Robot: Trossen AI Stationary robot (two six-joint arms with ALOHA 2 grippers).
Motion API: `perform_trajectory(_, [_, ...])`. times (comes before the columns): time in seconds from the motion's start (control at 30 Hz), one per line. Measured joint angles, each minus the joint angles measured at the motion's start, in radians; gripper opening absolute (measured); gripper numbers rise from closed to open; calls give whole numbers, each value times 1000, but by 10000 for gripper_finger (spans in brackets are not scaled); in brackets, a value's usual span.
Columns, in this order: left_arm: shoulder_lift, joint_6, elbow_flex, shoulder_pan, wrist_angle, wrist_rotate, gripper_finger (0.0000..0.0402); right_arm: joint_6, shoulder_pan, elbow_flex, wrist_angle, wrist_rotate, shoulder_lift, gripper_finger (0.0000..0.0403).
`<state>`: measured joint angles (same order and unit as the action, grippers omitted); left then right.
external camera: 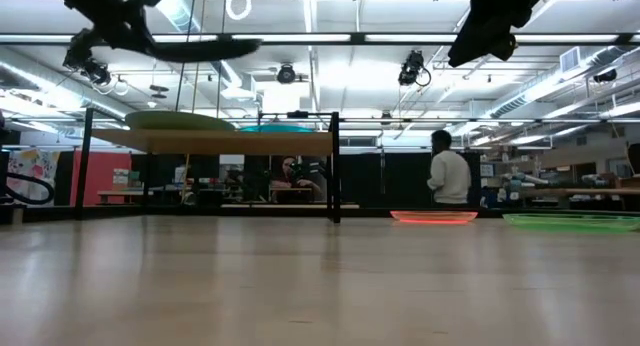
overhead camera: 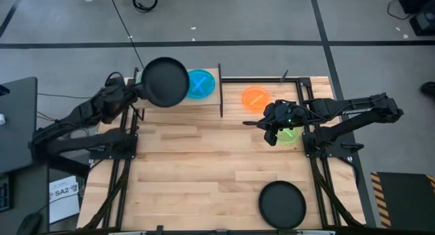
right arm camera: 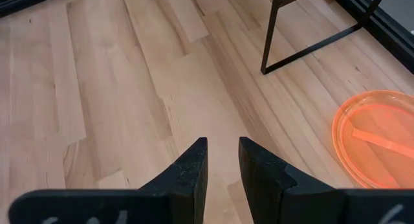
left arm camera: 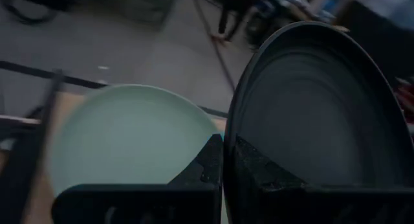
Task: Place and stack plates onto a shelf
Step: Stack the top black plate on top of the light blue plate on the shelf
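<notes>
My left gripper is clamped on the rim of a black plate, holding it above the shelf. From overhead that plate covers nearly all of what lies beneath; my left wrist camera shows the mint plate below it. The level view catches the gap: black plate in the air, mint plate resting flat on the shelf board, the blue plate beside it. My right gripper hovers empty, fingers slightly apart, over the tabletop above the green plate, near the orange plate. A second black plate sits at the table's near edge, seen only from above.
</notes>
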<state>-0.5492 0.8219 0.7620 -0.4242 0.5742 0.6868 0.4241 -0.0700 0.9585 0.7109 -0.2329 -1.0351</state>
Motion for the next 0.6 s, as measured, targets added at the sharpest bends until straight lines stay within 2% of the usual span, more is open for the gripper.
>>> perform_trajectory(0.3, [-30,-34,0,-213,9,-27,17,0,0,0,0,0,0,94])
perform_trajectory(0.6, [-125,-32,0,-330,85,-45,18,0,0,0,0,0,0,94])
